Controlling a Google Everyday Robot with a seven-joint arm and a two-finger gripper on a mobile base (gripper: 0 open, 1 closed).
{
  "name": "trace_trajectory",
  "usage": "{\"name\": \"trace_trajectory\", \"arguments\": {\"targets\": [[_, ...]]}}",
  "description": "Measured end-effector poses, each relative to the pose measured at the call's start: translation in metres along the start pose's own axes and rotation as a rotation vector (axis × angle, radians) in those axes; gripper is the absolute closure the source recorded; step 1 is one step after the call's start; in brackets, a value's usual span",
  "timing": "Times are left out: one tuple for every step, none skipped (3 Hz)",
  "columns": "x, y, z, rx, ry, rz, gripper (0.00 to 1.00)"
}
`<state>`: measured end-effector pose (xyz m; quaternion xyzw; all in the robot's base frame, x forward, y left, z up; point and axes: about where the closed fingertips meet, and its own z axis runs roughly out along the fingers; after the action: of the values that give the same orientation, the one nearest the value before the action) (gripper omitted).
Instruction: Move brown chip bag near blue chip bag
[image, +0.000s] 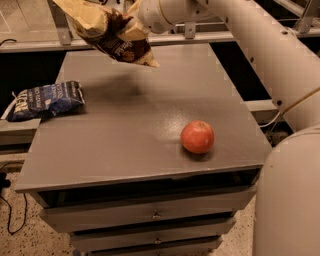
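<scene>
Jaws at top edge, hidden behind brown chip bag (116, 41)

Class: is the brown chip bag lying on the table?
No: the gripper, top centre, holds the brown chip bag up above the table.

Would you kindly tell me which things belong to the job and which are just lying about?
Job: brown chip bag, held aloft in the gripper at top; blue chip bag at the left edge of the table.
Lying about: red apple on the table.
</scene>
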<state>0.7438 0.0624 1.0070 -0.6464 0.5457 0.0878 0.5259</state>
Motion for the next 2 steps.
{"name": "trace_trajectory", "arguments": {"targets": [[-0.023, 0.019, 0.025, -0.035, -0.081, 0.029, 1.00], [-0.023, 0.037, 0.051, -0.074, -0.119, 0.089, 1.00]]}}
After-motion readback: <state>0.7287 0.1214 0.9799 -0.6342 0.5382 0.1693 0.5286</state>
